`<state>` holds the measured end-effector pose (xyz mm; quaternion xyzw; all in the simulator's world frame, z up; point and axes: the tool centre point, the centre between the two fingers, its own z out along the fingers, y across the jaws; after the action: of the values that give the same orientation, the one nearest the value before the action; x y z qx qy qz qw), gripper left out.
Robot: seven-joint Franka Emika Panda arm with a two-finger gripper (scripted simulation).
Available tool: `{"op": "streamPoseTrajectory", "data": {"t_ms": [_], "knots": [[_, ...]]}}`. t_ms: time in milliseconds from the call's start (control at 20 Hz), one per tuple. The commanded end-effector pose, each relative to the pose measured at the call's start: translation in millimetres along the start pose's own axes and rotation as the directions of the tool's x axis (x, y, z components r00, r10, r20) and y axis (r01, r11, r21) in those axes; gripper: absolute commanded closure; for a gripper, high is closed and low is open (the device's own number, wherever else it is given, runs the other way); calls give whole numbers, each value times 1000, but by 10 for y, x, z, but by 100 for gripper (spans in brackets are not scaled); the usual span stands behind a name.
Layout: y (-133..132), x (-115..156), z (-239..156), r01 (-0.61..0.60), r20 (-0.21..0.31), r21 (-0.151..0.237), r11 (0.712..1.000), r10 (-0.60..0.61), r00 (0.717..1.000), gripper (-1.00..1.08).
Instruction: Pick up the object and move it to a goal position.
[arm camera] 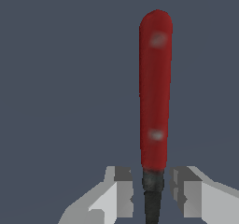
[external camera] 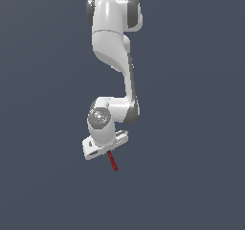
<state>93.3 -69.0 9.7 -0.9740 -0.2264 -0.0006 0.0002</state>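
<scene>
Plain grey-blue backdrop, no table visible; gripper [external camera: 106,149] fingers [arm camera: 116,190] clamped on the black shaft of the tool [external camera: 113,161], red handle pointing toward 5 o'clock in the exterior view; looks light, stiff, thin, so probably pivots if held loosely.

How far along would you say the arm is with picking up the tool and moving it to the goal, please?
Pickup looks done: the pincer is shut on the tool, fingers on its black shaft, red handle sticking out past them. In the exterior view it hangs below the arm. Left: carrying it to the goal, which neither view shows.
</scene>
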Motion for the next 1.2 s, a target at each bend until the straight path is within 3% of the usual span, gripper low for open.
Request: {"op": "streamPoseTrajectory", "data": {"t_ms": [0, 250, 1150], "knots": [[-89, 61, -10, 2, -1, 0, 1000, -2, 1000, 108], [-414, 274, -36, 1, -1, 0, 1000, -1, 1000, 108], [-1950, 1341, -164, -1, 1, 0, 1000, 1, 1000, 108]]}}
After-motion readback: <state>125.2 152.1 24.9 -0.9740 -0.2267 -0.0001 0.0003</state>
